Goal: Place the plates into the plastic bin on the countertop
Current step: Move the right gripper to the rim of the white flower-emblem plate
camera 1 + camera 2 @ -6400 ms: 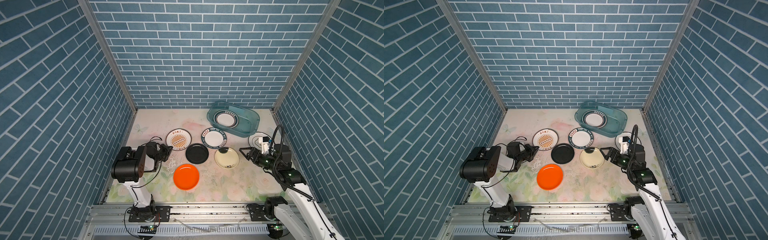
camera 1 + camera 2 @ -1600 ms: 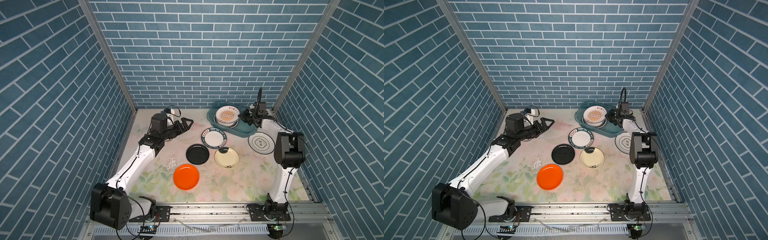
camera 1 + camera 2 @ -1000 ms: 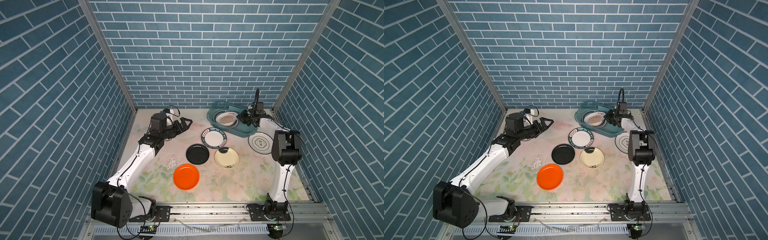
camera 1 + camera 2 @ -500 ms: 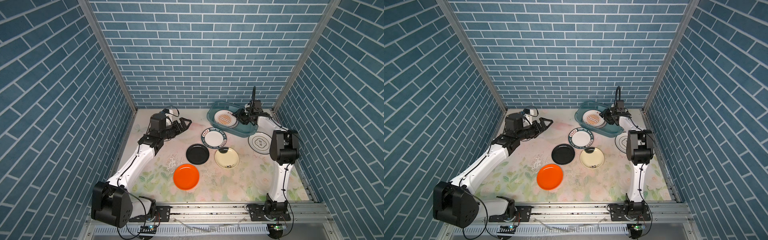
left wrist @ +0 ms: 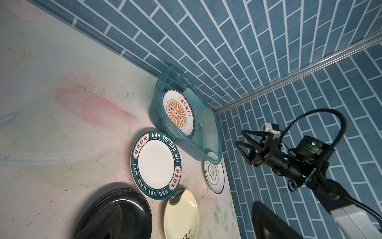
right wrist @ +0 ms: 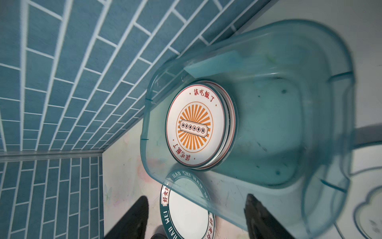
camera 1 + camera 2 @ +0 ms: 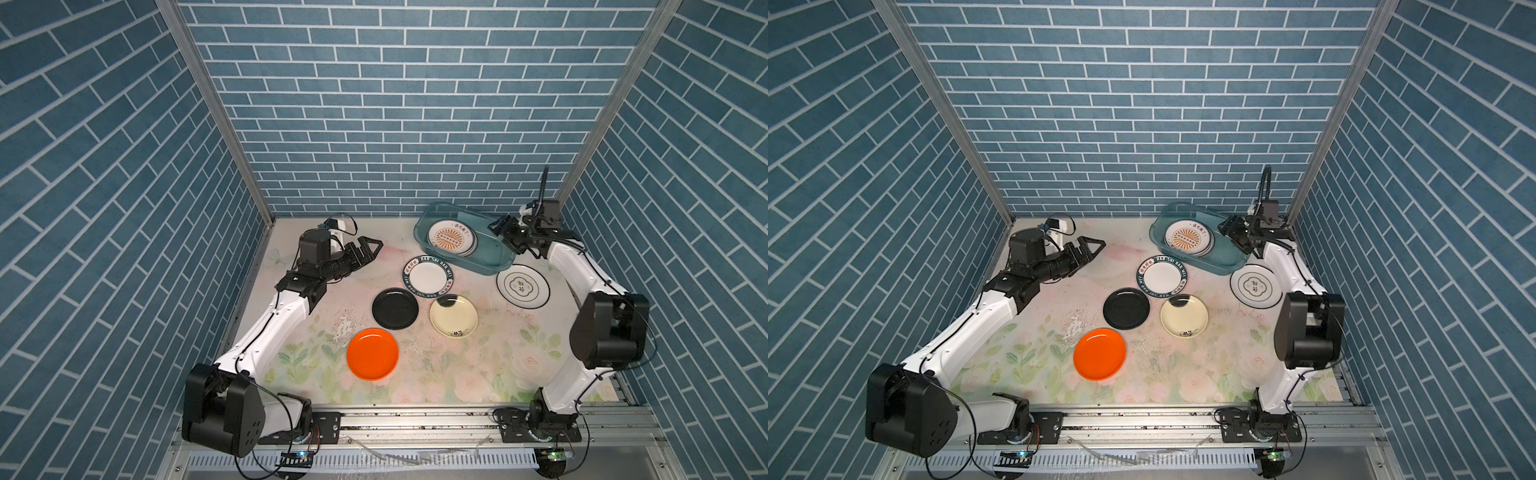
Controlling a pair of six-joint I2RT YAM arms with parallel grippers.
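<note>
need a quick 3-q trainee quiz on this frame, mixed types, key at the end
1. How many plates lie on the countertop, outside the plastic bin?
2. True or false: the right claw grips a plate.
3. Which plate tops the stack in the bin? A) plain red plate B) sunburst plate C) blue striped plate
Key: 1) five: green-rimmed plate, black plate, cream plate, orange plate, line-rimmed white plate. 2) false: it hangs open and empty at the bin's right end. 3) B.
</note>
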